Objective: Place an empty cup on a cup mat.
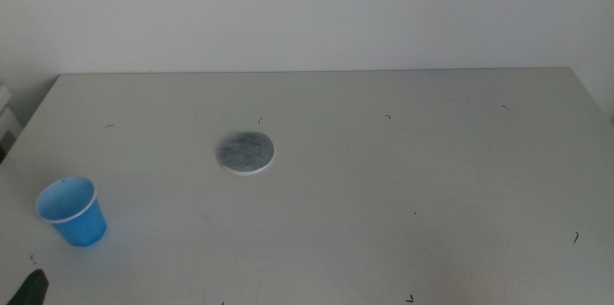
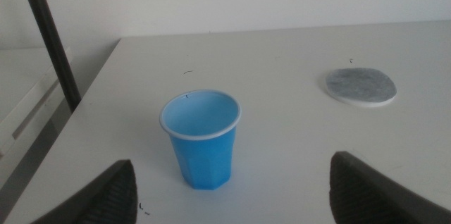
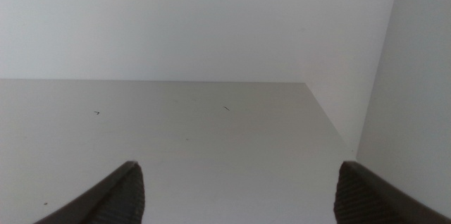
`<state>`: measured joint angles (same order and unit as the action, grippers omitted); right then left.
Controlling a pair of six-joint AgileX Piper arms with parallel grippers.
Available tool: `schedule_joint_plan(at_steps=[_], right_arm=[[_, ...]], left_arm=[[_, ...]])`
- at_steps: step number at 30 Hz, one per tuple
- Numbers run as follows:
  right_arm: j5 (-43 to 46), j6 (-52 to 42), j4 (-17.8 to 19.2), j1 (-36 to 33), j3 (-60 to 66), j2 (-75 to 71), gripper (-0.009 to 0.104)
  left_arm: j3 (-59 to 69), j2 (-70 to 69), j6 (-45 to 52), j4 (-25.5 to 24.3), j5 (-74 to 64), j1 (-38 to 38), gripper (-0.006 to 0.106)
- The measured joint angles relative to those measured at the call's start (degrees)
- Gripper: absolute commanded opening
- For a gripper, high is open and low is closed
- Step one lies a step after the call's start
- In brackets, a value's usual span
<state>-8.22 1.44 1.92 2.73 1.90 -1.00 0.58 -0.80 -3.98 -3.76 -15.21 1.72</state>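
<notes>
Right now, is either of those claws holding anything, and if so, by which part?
Nothing is held. The left gripper is open, short of the cup, which stands upright and untouched on the table, apart from the cup mat. The right gripper is open over bare table.

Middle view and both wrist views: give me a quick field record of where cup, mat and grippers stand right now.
cup: blue cup, upright, empty, near the table's front left corner
cup mat: grey round cup mat, bare, apart from the cup, further back and to its right
left gripper: left gripper, jaws open, facing the cup, not touching it
right gripper: right gripper, jaws open, over bare table, nothing between them
task state: cup not yet on mat
</notes>
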Motion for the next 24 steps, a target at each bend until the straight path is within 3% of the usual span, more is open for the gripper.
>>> schedule_joint_plan(at_steps=[14,24], right_arm=[[0.0,0.0,0.0,0.0,0.0,0.0,0.094],[0.0,0.0,0.0,0.0,0.0,0.0,0.094]], left_arm=[[-20.65,22.06,0.0,0.0,-1.08,0.0,0.105],[-44.87,39.0,-0.43,0.88,-19.41,0.0,0.105]])
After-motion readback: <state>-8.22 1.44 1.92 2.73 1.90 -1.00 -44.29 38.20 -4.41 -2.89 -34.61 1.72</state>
